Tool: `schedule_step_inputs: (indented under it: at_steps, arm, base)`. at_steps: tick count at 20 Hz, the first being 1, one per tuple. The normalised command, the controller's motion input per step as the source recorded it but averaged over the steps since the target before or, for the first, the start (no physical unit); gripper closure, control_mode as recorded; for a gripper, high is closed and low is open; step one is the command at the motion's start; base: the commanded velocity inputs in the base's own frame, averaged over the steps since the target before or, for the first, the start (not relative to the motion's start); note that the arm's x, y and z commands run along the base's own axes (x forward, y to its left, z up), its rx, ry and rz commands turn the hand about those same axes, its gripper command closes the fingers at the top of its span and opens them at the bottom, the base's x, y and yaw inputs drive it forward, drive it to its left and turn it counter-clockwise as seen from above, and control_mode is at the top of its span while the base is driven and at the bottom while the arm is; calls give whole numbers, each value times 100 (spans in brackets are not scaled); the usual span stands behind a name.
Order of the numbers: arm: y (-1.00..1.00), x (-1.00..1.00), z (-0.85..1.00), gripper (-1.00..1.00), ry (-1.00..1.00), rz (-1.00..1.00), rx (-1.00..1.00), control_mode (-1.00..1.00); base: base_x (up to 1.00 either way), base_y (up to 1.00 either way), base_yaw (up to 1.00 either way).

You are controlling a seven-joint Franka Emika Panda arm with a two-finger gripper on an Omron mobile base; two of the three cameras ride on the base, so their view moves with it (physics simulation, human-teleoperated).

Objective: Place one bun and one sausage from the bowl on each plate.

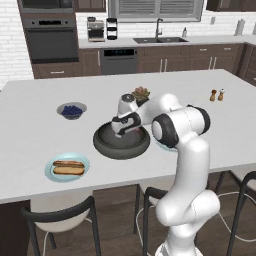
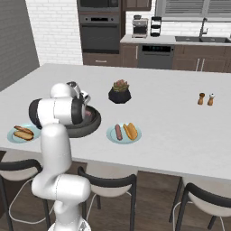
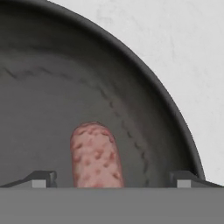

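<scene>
The bowl (image 1: 121,142) sits on the counter (image 1: 30,110) near its front edge, about midway along. In the bowl lies one sausage (image 3: 95,154), between the tips of the gripper (image 3: 112,178) lowered into it. A plate (image 1: 67,167) left of the bowl, closer to the front edge, carries a bun with a sausage inside it. A second plate (image 2: 123,133) just right of the bowl carries a bun and a sausage side by side. A small berry bowl (image 1: 71,110) stands behind and left; a potted plant (image 2: 120,91) behind; two shakers (image 2: 206,99) toward the right end.
</scene>
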Motion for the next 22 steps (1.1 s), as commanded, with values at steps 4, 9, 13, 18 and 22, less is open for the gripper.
schedule_step_inputs:
  at_steps: [4,9,13,18,22]
  arm:
    - [0,-11,-19,100,1,0,0,-100]
    - [0,-8,-9,100,0,0,0,-100]
    - [0,-4,-18,100,8,0,-1,-100]
    - [0,-13,10,100,2,0,0,-100]
    - [0,-46,64,100,0,0,0,-100]
  base:
    - [0,0,0]
    - [0,0,0]
    - [0,0,0]
    - [0,0,0]
    - [0,0,0]
